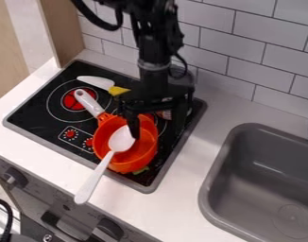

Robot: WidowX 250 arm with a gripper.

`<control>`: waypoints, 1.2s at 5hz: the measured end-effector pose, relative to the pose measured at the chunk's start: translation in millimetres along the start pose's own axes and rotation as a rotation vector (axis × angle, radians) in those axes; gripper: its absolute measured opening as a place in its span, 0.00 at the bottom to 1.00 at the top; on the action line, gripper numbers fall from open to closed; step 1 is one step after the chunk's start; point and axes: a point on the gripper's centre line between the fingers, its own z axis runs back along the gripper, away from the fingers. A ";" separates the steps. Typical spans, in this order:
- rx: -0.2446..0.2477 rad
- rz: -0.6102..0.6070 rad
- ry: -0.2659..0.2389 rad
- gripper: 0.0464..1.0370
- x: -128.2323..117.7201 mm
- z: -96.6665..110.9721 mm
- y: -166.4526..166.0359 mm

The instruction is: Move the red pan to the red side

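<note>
Along the near edge, a grey cabinet front [68, 210] carries dark knobs [15, 177], and above it runs the white bench [172, 208]. A white spoon [93, 181] slants up from there, its handle reaching out over the edge of the stove [147, 188] and its bowl lying inside the red pan [144, 151]. At the right of the view, the grey sink [212, 172] is set into the bench. The pan sits on the black stove top, towards the side nearer the sink, with its pale handle pointing away to the upper left. A bit of something green [141, 170] shows at its near rim.

Over the pan hangs the black pincer [156, 129], pointing down. It stands wide, one finger down inside the pan just beside the spoon's bowl, the other beyond the rim on the sink side. Nothing is clamped in it; whether either finger touches the pan, I cannot tell. Left of the pan's handle is a red-centred burner [74, 99]. Farther back lies a white and yellow utensil [99, 83], and behind it all rises white tiling [238, 49].
</note>
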 end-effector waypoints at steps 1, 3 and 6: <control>-0.025 -0.003 0.019 0.96 -0.8 9.5 3.8; -0.047 -0.153 -0.100 0.96 5.9 24.8 31.3; -0.054 -0.393 -0.235 0.96 45.0 49.0 112.2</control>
